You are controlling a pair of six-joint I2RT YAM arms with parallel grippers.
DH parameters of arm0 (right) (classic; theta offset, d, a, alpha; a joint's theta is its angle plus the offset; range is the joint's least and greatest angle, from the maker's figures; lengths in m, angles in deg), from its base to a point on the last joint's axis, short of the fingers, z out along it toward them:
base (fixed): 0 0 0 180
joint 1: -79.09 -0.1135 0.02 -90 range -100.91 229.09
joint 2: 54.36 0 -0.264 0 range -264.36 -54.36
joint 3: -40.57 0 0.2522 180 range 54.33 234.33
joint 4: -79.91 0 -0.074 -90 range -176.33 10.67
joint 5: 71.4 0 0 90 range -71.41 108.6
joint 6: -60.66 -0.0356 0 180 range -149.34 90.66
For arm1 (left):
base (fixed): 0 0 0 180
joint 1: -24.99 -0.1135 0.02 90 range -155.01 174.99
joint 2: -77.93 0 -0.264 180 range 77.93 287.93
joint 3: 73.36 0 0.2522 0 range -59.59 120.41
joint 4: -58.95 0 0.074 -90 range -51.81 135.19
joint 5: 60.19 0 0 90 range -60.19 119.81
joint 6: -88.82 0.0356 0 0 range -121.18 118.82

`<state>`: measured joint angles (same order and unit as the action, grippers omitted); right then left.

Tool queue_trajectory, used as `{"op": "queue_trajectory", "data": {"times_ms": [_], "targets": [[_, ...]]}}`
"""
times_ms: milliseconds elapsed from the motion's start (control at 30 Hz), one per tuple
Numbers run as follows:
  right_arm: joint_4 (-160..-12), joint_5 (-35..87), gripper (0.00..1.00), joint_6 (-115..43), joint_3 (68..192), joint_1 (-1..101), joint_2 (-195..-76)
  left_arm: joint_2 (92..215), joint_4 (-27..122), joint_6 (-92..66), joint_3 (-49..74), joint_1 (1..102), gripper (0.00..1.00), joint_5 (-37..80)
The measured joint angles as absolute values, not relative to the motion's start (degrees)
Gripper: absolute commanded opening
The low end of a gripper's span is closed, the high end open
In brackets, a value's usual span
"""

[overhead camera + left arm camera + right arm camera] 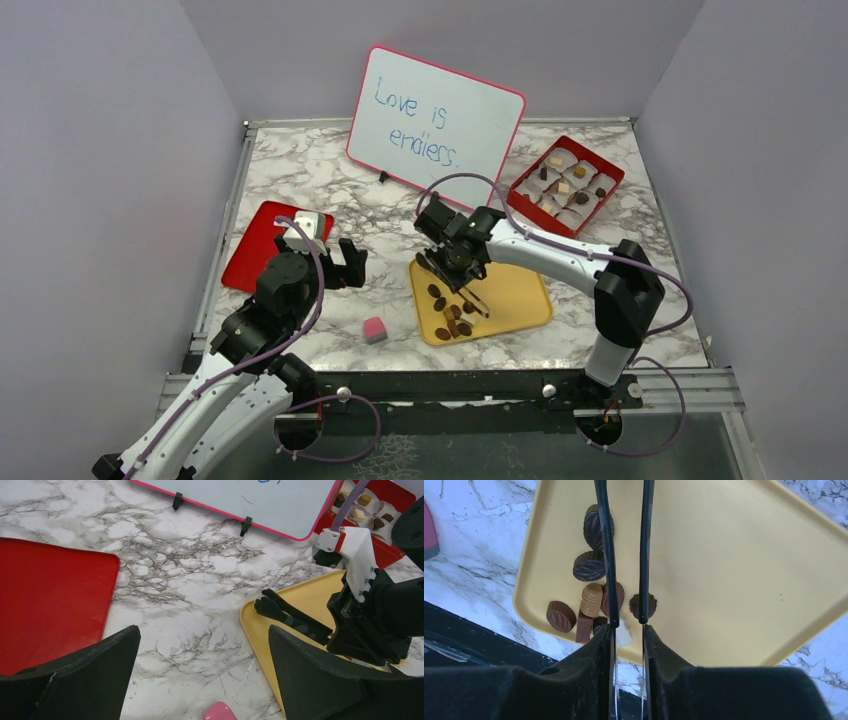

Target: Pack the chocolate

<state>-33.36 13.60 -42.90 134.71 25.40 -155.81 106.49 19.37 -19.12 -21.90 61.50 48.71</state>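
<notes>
Several chocolates (450,315), mostly dark brown ribbed ovals with a tan and a white piece, lie at the near left of the yellow tray (515,290); the right wrist view shows them (589,565) on the tray (734,570). My right gripper (455,255) (627,630) is shut on black tweezers (606,555), held over the chocolates with their thin arms apart; their tips are out of that view. The red box (567,185) at the back right holds several chocolates in white cups. My left gripper (345,265) (204,630) is open and empty above the marble.
A red lid (250,250) lies at the left, under the left arm. A pink-and-white cube (374,329) sits on the marble between the arms. A whiteboard (435,125) stands at the back. In the left wrist view, the right arm's tweezers (292,617) hang over the tray's corner.
</notes>
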Motion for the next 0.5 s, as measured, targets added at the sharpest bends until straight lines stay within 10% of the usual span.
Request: {"op": "queue_trajectory", "data": {"times_ms": [500], "targets": [[-29.03, 8.73, 0.28, -45.02, 135.52, 26.23, -152.66, 106.75, 19.37, -19.12, -21.92, 61.50, 0.99, 48.51]]}}
